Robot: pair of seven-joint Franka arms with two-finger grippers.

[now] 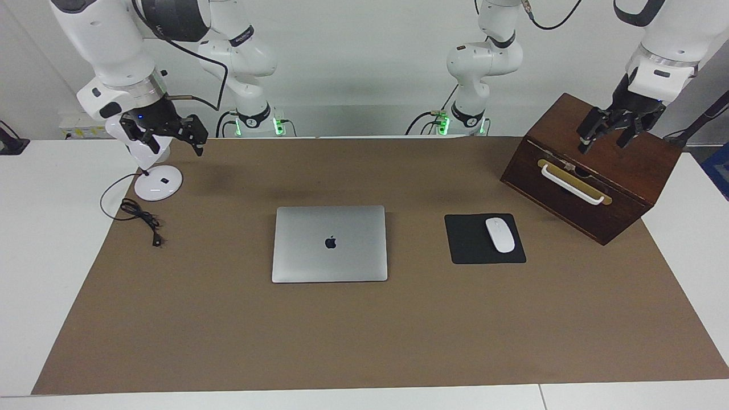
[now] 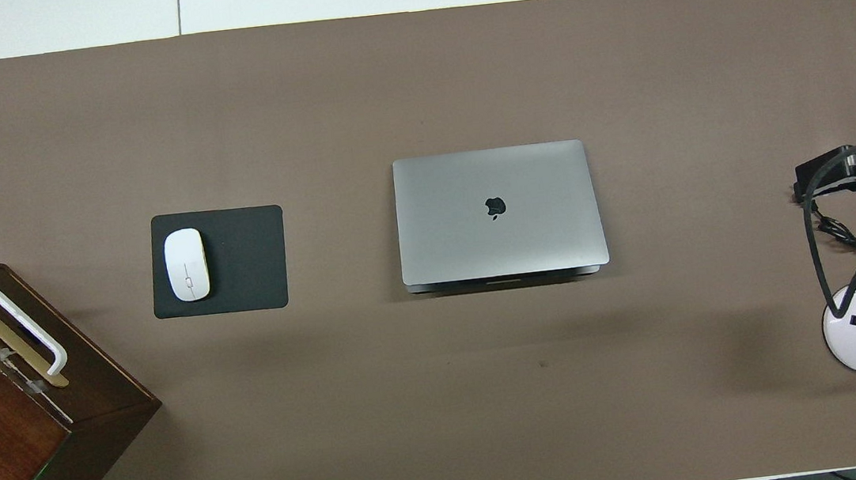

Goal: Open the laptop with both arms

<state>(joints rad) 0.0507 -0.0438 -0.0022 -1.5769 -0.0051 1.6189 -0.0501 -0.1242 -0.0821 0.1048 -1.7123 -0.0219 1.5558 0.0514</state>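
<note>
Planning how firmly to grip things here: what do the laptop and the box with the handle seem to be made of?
The laptop looks like brushed metal, probably aluminium: an even silver-grey matte sheen with thin crisp edges. The box looks like dark varnished wood, with reddish-brown grain and a slight gloss; its handle looks like white plastic or painted metal.

Right gripper hangs raised at the facing view's upper left, fingers spread. Left gripper is up at the upper right, fingers apart, holding nothing.

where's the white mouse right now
The white mouse lies on the black mouse pad, beside the closed laptop toward the left arm's end of the table, near the wooden box.
</note>
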